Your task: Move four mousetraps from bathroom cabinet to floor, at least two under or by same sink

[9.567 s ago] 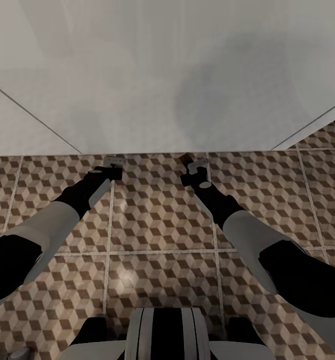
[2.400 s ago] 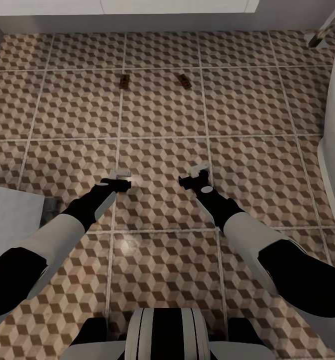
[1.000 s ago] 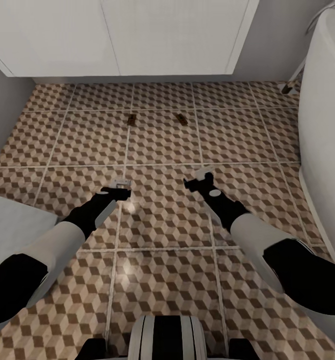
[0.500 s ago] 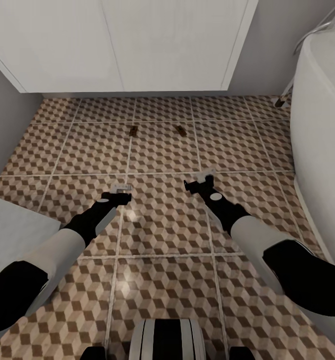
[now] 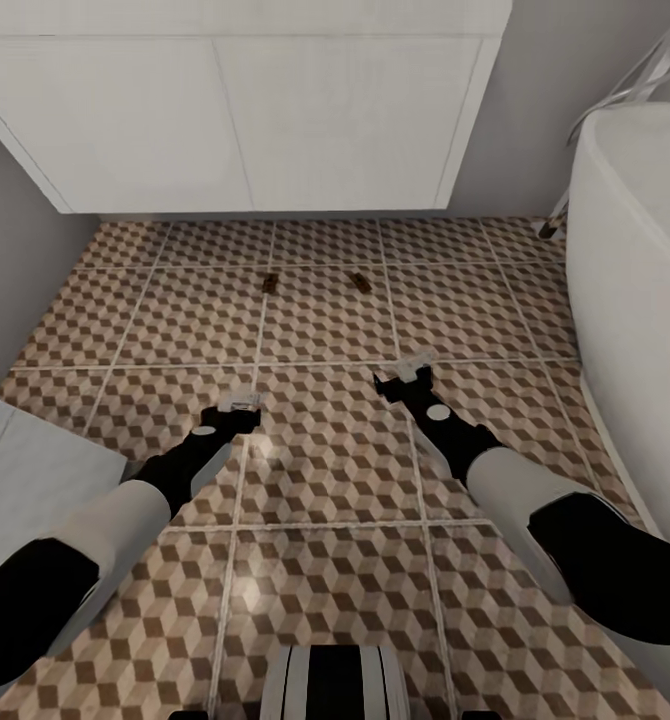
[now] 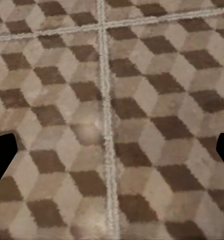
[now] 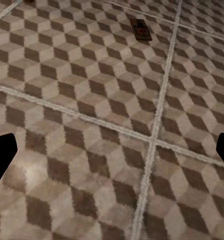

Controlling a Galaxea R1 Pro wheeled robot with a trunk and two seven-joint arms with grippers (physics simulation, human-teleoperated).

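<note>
Tiled in a brown, beige and white cube pattern with pale grout lines, the bathroom floor (image 5: pixel 325 460) is spreading under both arms. Along its far edge a boxy white drawer-front unit (image 5: pixel 245 110) is standing, probably the sink's base, though no basin top is in sight. A white bathtub (image 5: pixel 640 260) is curving along the floor's right edge.

Two mousetraps are lying flat on the tiles near that far edge, just in front of the white unit and apart from each other: the left mousetrap (image 5: pixel 269 283) and the right mousetrap (image 5: pixel 360 282). Each is a tiny brown wooden rectangle with dark wire; their long axes are running roughly away from the robot, the right one slightly angled.

Both are lying ahead of the arms, well beyond the fingertips. The left gripper (image 5: pixel 240 405) is hovering over the floor, nearer the left trap; the right gripper (image 5: pixel 407 372) is nearer the right one. Both jaws are standing wide apart and holding nothing, with dark fingertips at the frame edges in each wrist view. The right wrist view is catching one trap (image 7: pixel 141 30) on the floor ahead.
</note>
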